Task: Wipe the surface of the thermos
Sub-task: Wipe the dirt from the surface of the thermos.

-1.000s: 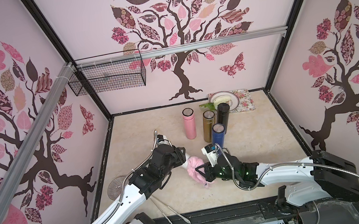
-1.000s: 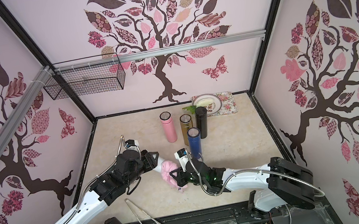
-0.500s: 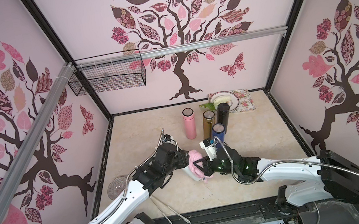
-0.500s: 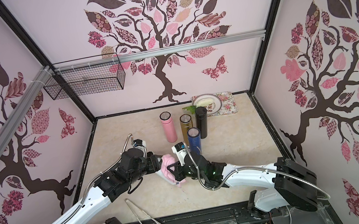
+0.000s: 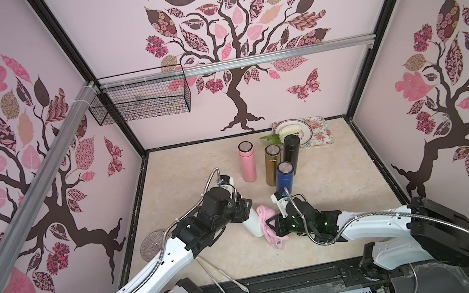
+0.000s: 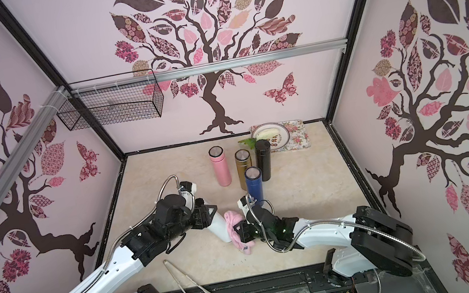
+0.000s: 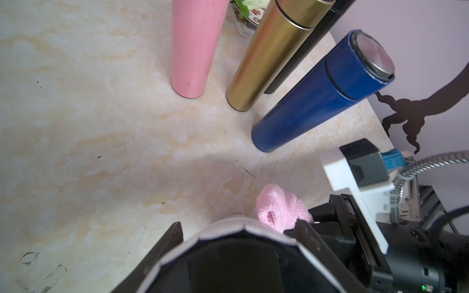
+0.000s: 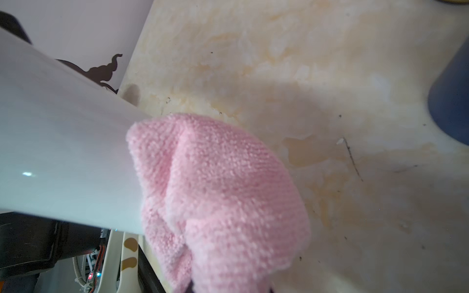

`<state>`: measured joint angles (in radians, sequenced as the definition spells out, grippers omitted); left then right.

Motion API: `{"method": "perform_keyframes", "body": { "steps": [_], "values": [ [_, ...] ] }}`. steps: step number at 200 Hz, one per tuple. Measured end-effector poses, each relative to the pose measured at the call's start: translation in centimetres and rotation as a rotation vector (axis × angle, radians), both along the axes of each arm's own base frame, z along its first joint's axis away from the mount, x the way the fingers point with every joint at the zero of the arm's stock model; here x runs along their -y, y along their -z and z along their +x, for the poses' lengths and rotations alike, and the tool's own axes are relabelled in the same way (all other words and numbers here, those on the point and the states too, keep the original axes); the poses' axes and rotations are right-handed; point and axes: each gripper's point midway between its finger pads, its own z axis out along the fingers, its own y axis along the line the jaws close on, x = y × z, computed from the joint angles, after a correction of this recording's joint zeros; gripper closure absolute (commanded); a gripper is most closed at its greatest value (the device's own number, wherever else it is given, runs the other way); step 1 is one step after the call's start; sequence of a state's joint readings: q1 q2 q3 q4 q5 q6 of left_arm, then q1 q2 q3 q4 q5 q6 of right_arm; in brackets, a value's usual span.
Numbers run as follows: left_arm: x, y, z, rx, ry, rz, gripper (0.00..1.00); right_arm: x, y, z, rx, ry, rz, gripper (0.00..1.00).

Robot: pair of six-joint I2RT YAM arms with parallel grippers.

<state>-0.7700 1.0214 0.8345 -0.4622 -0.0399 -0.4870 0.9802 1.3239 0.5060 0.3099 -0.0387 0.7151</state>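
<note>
Thermos [image 5: 252, 227] mid-table [image 5: 176, 192]; blue flask [image 5: 284, 179] near behind, bare room leftward
Left gripper [image 5: 243, 213] clamps tilted thermos; right gripper [image 5: 273, 228] pinches cloth [image 5: 263, 216] against it

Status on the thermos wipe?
Left gripper shut on white thermos, tilted. Right gripper shut on pink cloth, pressed to thermos side. Blue thermos stands close by right wrist.

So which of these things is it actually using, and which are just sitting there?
In use: white thermos in the left gripper, pink cloth in the right gripper.
Lying about: pink thermos, gold thermos, black thermos, blue thermos, plate, tongs.
</note>
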Motion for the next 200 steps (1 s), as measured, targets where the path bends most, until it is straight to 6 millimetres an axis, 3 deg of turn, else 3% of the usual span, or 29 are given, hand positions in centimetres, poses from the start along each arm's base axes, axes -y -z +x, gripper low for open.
{"method": "perform_keyframes", "body": {
  "steps": [33,86,120,164,200],
  "values": [
    [0.3,0.2,-0.1,0.024,0.043,0.036,1.00,-1.1,-1.4,-0.5,0.021,-0.072,0.061,1.00],
    [1.0,0.3,0.1,0.158,0.091,0.091,1.00,-3.4,-7.8,-0.1,0.005,-0.185,0.352,1.00],
    [0.7,1.7,-0.1,0.204,0.107,0.161,1.00,-4.0,-5.4,-0.1,-0.120,-0.187,0.372,1.00],
    [1.5,1.6,-0.5,0.229,0.158,0.163,1.00,-2.8,2.0,-0.9,-0.311,-0.117,0.170,1.00],
    [1.8,1.6,-0.7,0.237,0.177,0.162,1.00,-2.7,1.8,-1.1,-0.314,-0.120,0.170,1.00]
  ]
}}
